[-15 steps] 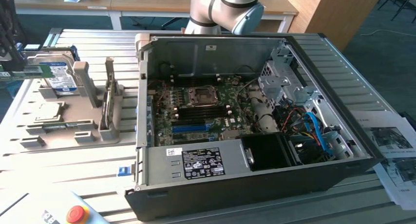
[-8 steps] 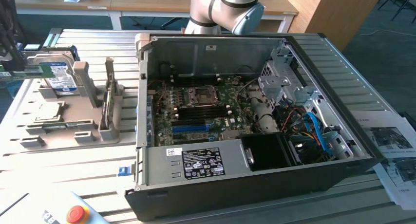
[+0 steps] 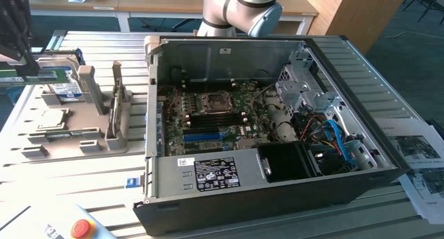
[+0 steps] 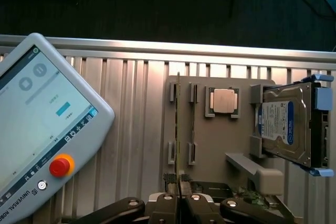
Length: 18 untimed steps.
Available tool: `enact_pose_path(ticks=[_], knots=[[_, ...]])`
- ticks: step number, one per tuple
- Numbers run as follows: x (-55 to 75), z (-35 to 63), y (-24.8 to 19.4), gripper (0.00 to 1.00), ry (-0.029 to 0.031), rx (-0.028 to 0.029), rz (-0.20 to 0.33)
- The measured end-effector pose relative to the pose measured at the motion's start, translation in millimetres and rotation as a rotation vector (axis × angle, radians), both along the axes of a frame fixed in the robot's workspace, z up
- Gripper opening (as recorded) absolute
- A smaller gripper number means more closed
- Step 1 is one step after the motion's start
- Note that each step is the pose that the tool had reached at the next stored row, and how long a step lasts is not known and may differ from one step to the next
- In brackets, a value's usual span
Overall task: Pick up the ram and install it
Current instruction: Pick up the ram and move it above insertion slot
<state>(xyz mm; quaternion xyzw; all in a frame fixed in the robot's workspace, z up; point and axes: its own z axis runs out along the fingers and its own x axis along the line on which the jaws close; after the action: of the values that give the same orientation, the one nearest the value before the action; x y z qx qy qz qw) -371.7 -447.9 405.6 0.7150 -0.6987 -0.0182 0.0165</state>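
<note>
the dark two-fingered hand (image 3: 26,68) sits at the upper left of the exterior view, closed narrowly on the ram (image 3: 41,74), a long, thin green circuit-board stick. the ram lies level in the grip, beside the upright blue-labelled silver hard drive (image 3: 66,88) and above the grey moulded parts tray (image 3: 69,145). it is well apart from the open black computer case (image 3: 277,197), which fills the middle and right of the frame with its green motherboard (image 3: 208,114) and long blue plastic slot (image 3: 205,136) exposed.

in the wrist view the hand (image 4: 179,200) pinches the ram (image 4: 178,129) between its metal fingers (image 4: 167,205). the stick shows edge-on as a thin line reaching out from the fingers over the parts tray (image 4: 220,145). on that tray the square silver processor chip (image 4: 222,100) lies flat between the ram slots and the hard drive (image 4: 283,124).

a grey touchscreen pendant (image 4: 42,124) with a red round stop button (image 4: 60,166) rests on the ribbed aluminium tabletop (image 4: 131,103), near the tray.
</note>
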Motion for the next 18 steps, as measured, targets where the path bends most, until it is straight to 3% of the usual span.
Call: enact_pose_path(ticks=[18], knots=[[38.1, 0.0, -3.4, 0.12, 0.0003, 0.0000, 0.000]])
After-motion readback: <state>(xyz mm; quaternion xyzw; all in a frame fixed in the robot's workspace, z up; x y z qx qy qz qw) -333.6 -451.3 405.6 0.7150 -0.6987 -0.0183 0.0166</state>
